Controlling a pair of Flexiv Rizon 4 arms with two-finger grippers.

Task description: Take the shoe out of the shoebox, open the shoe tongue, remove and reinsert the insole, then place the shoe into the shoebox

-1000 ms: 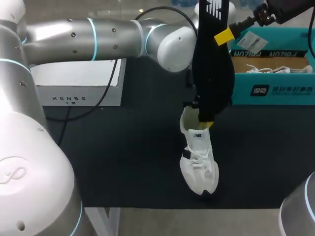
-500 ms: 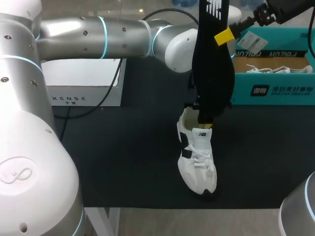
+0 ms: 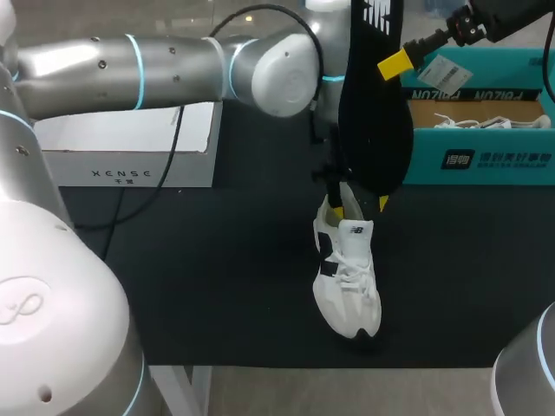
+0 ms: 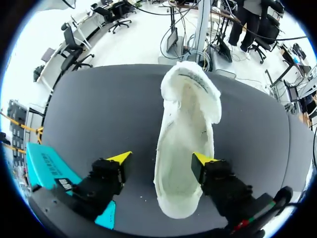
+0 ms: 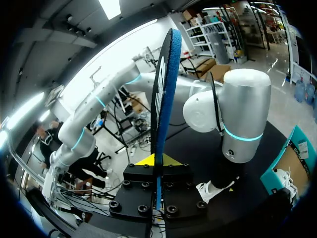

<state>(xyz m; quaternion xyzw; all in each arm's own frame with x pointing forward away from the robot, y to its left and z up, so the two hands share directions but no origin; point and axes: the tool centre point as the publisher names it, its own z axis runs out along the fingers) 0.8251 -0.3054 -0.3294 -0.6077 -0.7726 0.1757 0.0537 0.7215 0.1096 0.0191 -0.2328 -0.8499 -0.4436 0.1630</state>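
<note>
Shoe (image 3: 347,277): white low sneaker with black side patches, laced. It lies on the dark table (image 3: 191,286), toe toward the near edge, heel toward the back. The left wrist view looks straight into the open mouth; the inside is pale.

Left fingers (image 4: 120,157) are spread wide over the heel end and grip nothing. One tip sits over the shoe's rim, contact unclear. The other is well clear of the shoe's side.

Insole (image 3: 373,104): black, with a blue edge in the right wrist view. It stands upright above the shoe, clamped from both sides by the right fingers (image 3: 395,63) partway up. Its lower end hangs high above the shoe and the left fingers.

Room: the toe is near the front edge of the dark surface. There is open surface on both sides of the shoe, more on the left.

Shoebox (image 3: 486,156): teal, open, at the right rear, well apart from the shoe. The inside is brown, with something white and stringy in it; can't tell what.

White box (image 3: 130,143) sits at the left rear, under the left arm.
</note>
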